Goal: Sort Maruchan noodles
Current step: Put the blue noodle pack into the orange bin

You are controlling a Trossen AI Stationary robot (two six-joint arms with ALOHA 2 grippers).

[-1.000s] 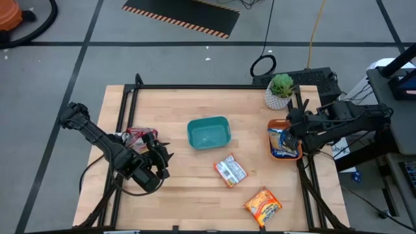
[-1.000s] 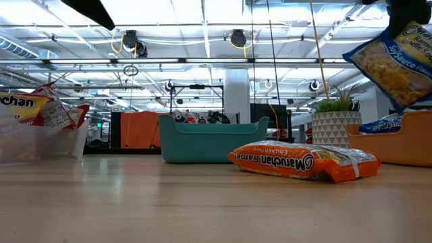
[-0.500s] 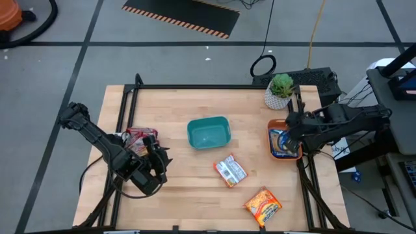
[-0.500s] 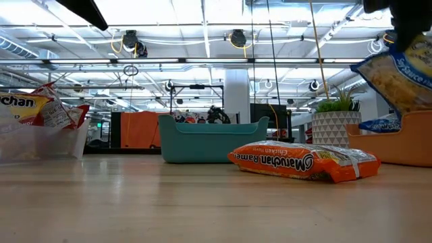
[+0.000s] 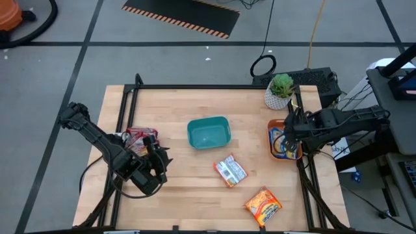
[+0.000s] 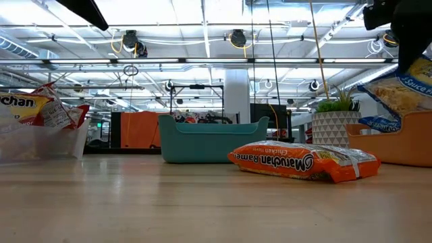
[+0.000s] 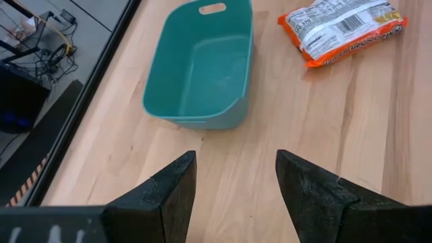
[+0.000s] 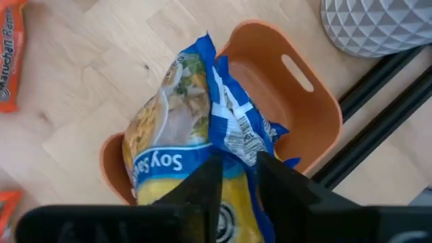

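Noodle packets: the blue-and-yellow packet (image 8: pixel 177 145) has been let go and rests in the orange tray (image 8: pixel 297 101) directly below the right gripper, lying against a second blue packet (image 8: pixel 237 128) already in there.
Right gripper: its two fingers are opening at the packet's top edge.
Left gripper: the left gripper (image 7: pixel 235 177) is spread and holds nothing, hovering low over the surface (image 5: pixel 175 110), with the teal bin (image 7: pixel 202 67) just ahead of it and an orange packet (image 7: pixel 343 28) further ahead to one side.
Other packets: a brighter orange packet (image 5: pixel 262 205) lies well apart from both grippers at the near edge; red packets (image 5: pixel 140 136) sit in a clear container close beside the left arm.
Handling: I judge the packets light, with crinkly, slippery film over a brittle noodle block; hard squeezing would crack it.
Where to hold: the flat sealed seam at either short end looks best, since the film bunches there and the block is spared.
Writing: "Soy Sauce" reads on the blue-and-yellow packet; "Maruchan Ramen" reads on the orange packet in the low view, with a barcode on its back.
Bystander: a potted plant (image 5: pixel 281 91) stands just beyond the tray.
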